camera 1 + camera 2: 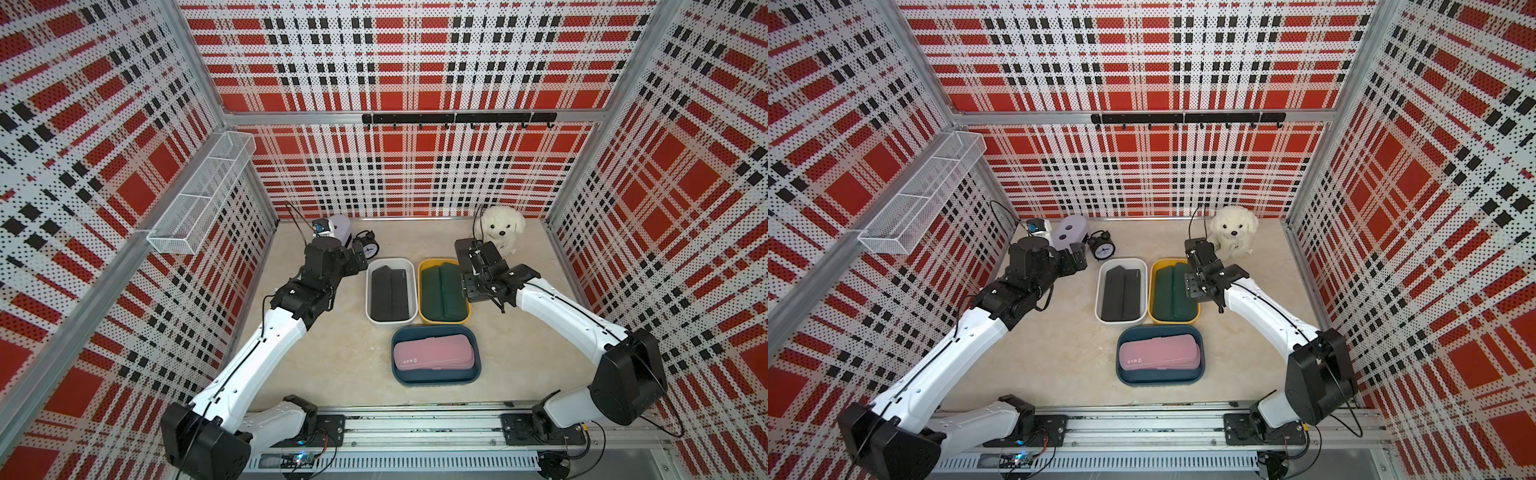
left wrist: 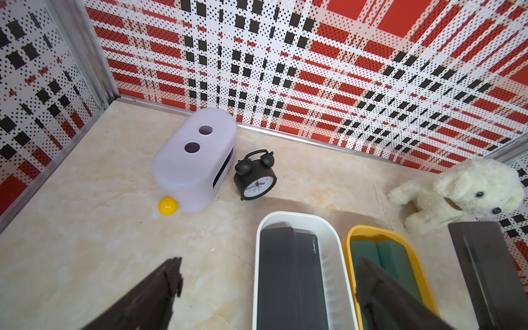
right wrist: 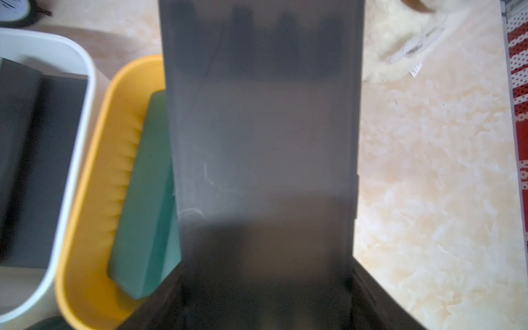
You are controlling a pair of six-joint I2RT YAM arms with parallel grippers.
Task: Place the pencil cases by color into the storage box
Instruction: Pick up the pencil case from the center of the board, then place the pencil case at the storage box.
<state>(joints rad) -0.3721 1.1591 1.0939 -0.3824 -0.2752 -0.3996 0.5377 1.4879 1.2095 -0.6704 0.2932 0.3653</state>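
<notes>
Right tool (image 3: pixel 268 303), extended forward, clamps black case (image 3: pixel 263 128)

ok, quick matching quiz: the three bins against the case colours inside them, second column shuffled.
Bins:
1. white bin
2. yellow bin
3. blue bin

Contents:
A. pink cases
B. black cases
C. green cases

Pairs: 1-B, 2-C, 3-A
</notes>
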